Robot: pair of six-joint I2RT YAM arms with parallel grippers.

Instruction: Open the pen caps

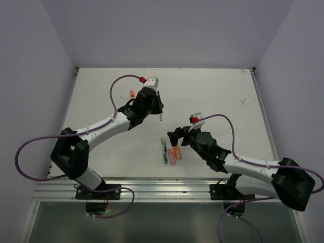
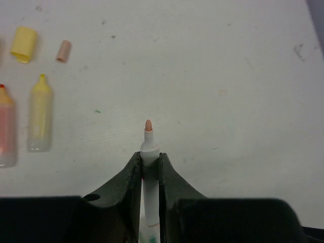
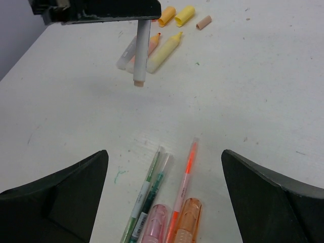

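My left gripper is shut on a thin white pen whose peach tip is bare; in the right wrist view that pen hangs back end down above the table. A yellow cap and a small peach cap lie loose beside an uncapped yellow highlighter and an uncapped orange one. My right gripper stands open over two thin green pens, a thin orange pen, a pink highlighter and an orange highlighter, touching none.
An orange cap lies by the yellow cap at the far left. In the top view the pen group lies between the two arms near the front edge. White walls border the table on three sides.
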